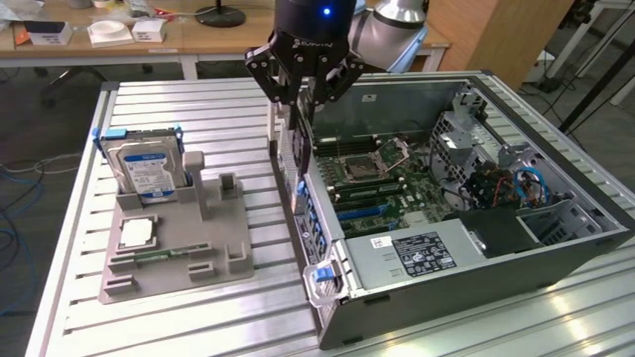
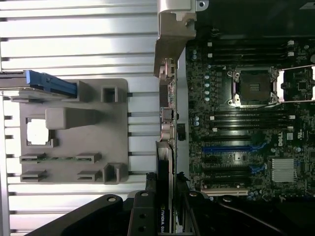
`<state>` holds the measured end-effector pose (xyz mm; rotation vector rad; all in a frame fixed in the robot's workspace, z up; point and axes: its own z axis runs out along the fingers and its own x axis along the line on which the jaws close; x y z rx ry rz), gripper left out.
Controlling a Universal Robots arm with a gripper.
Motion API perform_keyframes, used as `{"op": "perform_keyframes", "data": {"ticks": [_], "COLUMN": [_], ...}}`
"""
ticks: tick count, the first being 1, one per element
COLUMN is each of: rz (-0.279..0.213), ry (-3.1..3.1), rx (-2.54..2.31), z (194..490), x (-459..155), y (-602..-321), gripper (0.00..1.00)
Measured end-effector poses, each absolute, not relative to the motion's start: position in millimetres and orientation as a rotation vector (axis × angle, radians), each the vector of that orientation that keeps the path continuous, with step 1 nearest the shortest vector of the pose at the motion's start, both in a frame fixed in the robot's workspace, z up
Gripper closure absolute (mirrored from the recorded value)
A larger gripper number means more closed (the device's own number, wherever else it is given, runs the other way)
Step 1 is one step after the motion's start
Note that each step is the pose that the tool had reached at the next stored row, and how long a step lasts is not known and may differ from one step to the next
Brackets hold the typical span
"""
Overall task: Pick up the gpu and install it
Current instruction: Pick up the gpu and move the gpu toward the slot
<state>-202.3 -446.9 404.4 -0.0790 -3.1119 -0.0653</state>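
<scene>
A Universal Robots arm's tool [image 1: 300,100] grips the gpu [image 1: 300,123] by its top edge, jaws closed on the thin card, which hangs on edge above the rear wall of an open computer case [image 1: 555,245] lying on the slatted desk [image 1: 198,111]. The pick-up part of the job looks done: the card is clear of the grey holder [image 1: 178,245], which sits at about 8 o'clock from the tool in the exterior view. The holder carries a hard drive [image 1: 144,171], a processor chip [image 1: 136,233] and a memory stick [image 1: 159,255]. The installation is not yet done: the card sits in no slot and appears to hang at the edge of the motherboard [image 1: 377,178], not over its middle. The exterior view gives the card's height above the case and the power supply at about 5 o'clock. The wrist view looks straight down the gpu [image 2: 164,167] past the tool [image 2: 166,206], catching NVIDIA lettering on the card's edge. It also lays out the motherboard [image 2: 236,147], with a blue expansion slot [image 2: 229,147] just beside the card's line.
</scene>
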Motion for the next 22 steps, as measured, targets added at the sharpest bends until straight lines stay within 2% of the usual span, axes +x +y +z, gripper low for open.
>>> {"op": "perform_keyframes", "data": {"ticks": [22], "rz": [-0.064], "ry": [-3.104], "rx": [-0.054], "z": [406], "x": [-167], "y": [-446], "gripper": [0.74]}}
